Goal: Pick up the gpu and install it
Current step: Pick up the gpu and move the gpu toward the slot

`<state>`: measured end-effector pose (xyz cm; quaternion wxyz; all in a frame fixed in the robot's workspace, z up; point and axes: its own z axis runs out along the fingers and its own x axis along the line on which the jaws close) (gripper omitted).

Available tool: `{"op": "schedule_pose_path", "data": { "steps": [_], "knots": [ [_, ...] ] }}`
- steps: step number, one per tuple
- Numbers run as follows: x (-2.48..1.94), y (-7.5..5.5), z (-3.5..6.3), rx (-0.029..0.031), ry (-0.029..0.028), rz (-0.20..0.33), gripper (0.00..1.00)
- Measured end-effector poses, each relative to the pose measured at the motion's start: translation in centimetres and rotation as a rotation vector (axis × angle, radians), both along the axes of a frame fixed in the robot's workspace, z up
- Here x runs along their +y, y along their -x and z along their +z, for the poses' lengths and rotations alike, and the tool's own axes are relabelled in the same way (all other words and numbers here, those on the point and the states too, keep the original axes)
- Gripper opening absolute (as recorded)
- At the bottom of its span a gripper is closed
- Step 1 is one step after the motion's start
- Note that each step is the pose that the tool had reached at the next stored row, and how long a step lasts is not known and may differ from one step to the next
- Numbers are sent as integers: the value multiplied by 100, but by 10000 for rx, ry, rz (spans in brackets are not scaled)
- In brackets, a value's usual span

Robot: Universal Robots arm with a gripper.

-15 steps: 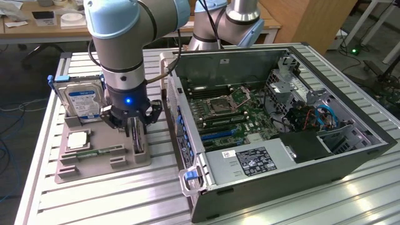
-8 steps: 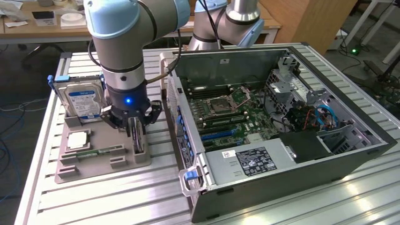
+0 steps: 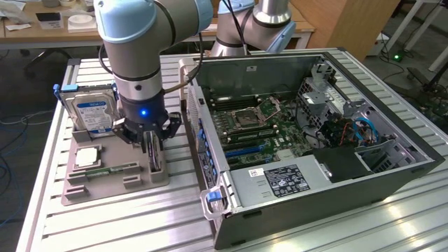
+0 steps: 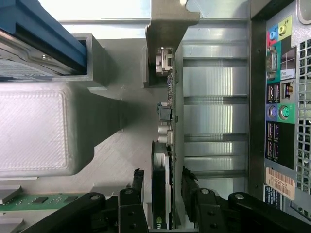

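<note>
The gpu (image 3: 155,157) stands on edge in a slot of the grey holder tray (image 3: 105,191), beside the open computer case (image 3: 315,131). My gripper (image 3: 151,140) is lowered straight over it. In the wrist view the gpu (image 4: 160,160) runs between the two black fingers (image 4: 139,182), with its black cooler on one face and the green board edge on the other. Its ports and metal bracket (image 4: 163,60) are at the far end. A narrow gap shows on each side of the card, so the gripper (image 4: 163,183) is open and straddles it.
The silver hard drive with a blue label (image 3: 94,113) stands upright in the same tray. A narrow memory stick (image 3: 108,170) stands on edge and a CPU (image 3: 87,156) lies flat there. The case's rear port panel (image 4: 279,97) is close to the card. The motherboard (image 3: 255,128) lies exposed.
</note>
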<state>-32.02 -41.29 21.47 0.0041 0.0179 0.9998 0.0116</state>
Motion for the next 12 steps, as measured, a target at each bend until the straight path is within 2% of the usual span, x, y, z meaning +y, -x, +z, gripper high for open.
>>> {"op": "schedule_pose_path", "data": {
  "steps": [4,12],
  "knots": [
    [19,-1,0,0,5,2,44],
    [24,-1,-25,0,7,2,44]
  ]
}}
